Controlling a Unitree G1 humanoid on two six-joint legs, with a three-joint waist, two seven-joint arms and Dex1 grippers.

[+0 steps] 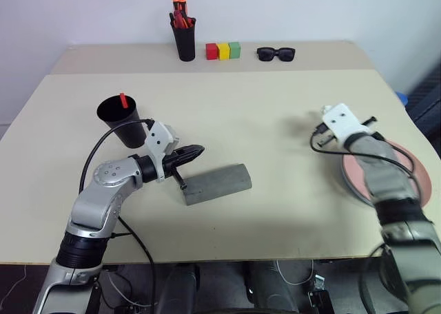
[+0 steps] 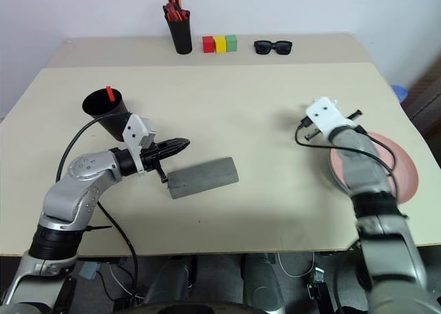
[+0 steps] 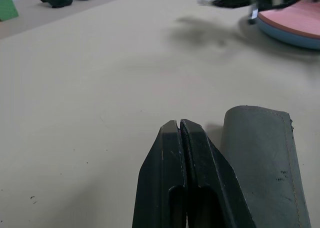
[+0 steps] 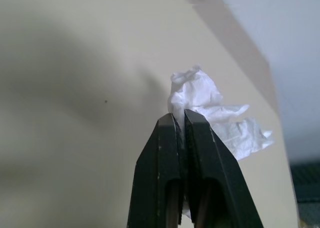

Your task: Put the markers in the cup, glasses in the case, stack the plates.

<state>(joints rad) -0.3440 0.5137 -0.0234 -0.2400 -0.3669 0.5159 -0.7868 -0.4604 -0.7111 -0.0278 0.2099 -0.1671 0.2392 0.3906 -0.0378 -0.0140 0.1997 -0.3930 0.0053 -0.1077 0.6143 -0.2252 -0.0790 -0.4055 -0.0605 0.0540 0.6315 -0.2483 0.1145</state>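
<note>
Beige table [image 1: 275, 114]: marker [image 1: 123, 99] in cup [image 1: 118, 114]; plates [image 1: 420, 183] stacked; case [image 1: 217, 183] closed; left gripper [image 1: 196, 151] clenched empty; right gripper [image 4: 181, 119] pinching tissue [image 4: 210, 113].

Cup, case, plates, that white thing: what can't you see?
Cup: dark inside, head views; one red tip shows, a second marker cannot be told.
Case: shut, contents hidden.
Plates: right arm partly covers them, head views.
White wad in right tool: crumpled paper or tissue, cannot tell.

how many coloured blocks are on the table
3, in a row at the far edge: red block, yellow block, green block, between the pen holder and sunglasses.
</note>
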